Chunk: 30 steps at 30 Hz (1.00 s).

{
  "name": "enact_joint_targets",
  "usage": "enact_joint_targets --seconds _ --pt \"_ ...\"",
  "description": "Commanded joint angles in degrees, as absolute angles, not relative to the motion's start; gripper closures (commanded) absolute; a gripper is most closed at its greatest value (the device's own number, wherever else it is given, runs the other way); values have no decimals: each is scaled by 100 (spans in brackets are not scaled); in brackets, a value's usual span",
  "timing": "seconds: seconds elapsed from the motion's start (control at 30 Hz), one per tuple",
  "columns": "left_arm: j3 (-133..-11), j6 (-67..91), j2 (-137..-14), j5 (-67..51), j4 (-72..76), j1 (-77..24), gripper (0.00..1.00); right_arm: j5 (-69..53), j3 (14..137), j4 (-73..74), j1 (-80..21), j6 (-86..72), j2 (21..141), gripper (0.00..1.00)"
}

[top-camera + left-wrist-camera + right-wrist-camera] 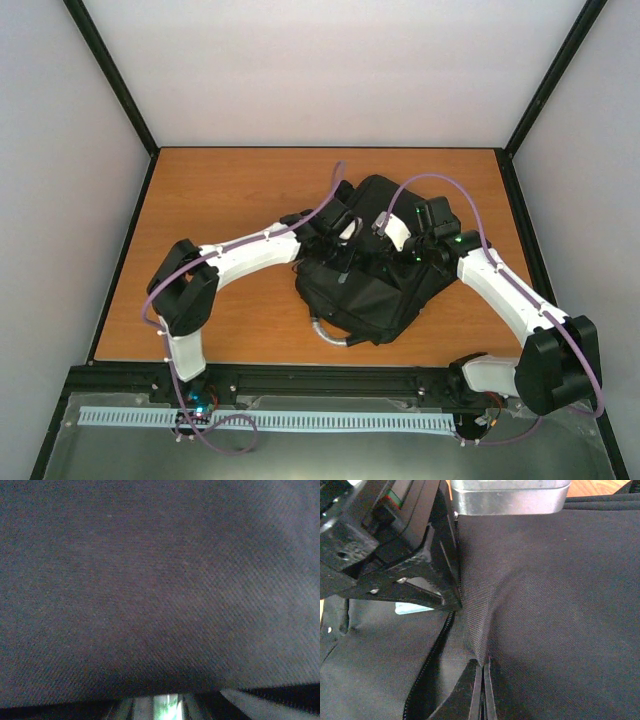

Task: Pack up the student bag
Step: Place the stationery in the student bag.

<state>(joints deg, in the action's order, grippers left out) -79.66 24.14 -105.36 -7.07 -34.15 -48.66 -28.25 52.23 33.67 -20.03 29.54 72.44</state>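
The black student bag [375,290] lies at the table's middle, its grey loop handle [330,335] at the near side. Both grippers are down on its top. My right gripper [482,672] is shut on a raised fold of the bag's fabric [480,625], just right of an open zip [432,660]; it also shows in the top view [385,255]. My left gripper [340,245] is pressed against the bag beside it, its black body [405,575] by the zip. The left wrist view is filled by black fabric [160,580], and its fingers are hidden.
A small pale blue patch [412,609] shows under the left gripper by the zip. The wooden table [220,190] is walled by white panels behind and at both sides. A black rail [320,380] runs along the near edge.
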Motion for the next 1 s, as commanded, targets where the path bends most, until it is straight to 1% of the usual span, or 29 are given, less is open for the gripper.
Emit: enact_joint_targets --seconds 0.0,0.07,0.13,0.3,0.37,0.53,0.8,0.97 --pt "-7892 2307 -10205 -438 -3652 -4913 62 -3116 5290 3327 -2056 3022 7152 97" --pt "-7697 2330 -9964 -446 -3663 -4912 51 -3125 5296 3338 -2055 3039 7180 97" --pt "-7449 2354 -9666 -487 -3634 -4913 45 -3120 5300 3331 -2056 3041 7189 97" --pt "-6719 2528 -9095 -800 -3230 -4919 45 -3115 5296 3336 -2057 3043 7187 97" --pt "-6440 2632 -8967 -995 -3060 -4939 47 -3116 5300 3338 -2057 3047 7194 97" --pt "-6194 2792 -8938 -761 -3130 -5001 52 -3123 5300 3334 -2057 3042 7194 97" --pt "-6207 2801 -9189 -1099 -2872 -5001 74 -3135 5299 3340 -2057 3041 7203 97" --pt "-6449 2753 -9455 -1216 -2918 -5010 78 -3132 5293 3340 -2054 3041 7198 97"
